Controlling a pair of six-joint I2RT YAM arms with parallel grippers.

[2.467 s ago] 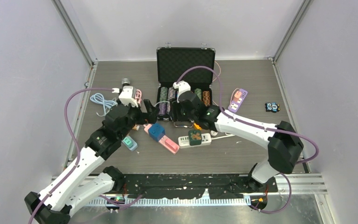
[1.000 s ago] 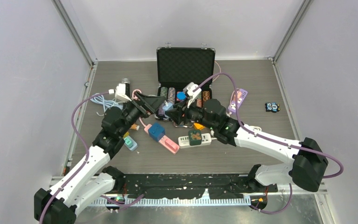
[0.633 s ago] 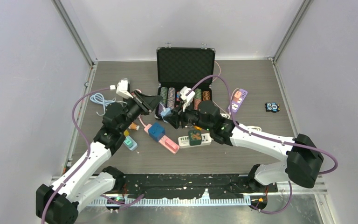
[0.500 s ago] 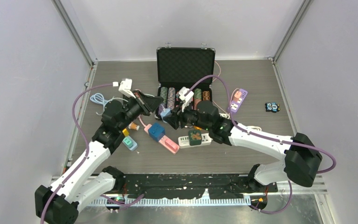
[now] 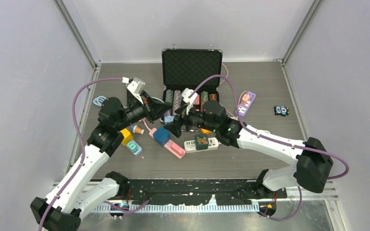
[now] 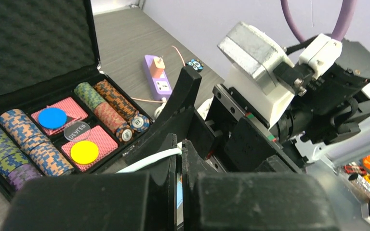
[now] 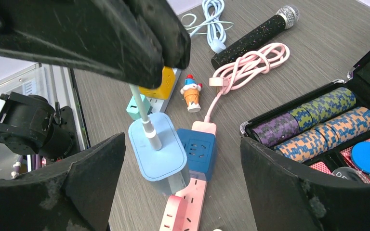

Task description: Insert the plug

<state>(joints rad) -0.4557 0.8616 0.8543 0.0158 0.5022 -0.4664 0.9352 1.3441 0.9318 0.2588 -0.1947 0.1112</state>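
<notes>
Right claw (image 7: 182, 142) newly wide off blue plug (image 7: 156, 154); left claw (image 6: 179, 144) tight on its half-hidden cable (image 7: 139, 103).

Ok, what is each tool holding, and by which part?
Left tool pinches the white cable just above the blue plug. Right tool holds nothing.

Plug (image 7: 161, 156) light blue, cord (image 7: 141, 113) white; power strip (image 7: 185, 211) pink; cube adapter (image 7: 198, 149) dark blue; chips (image 7: 313, 125) striped multicolour.

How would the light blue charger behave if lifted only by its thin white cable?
The charger would likely dangle and swing, because its cable looks thin and bendy where the left end effector pinches it. Its boxy, smooth body seems rigid but possibly slippery.
</notes>
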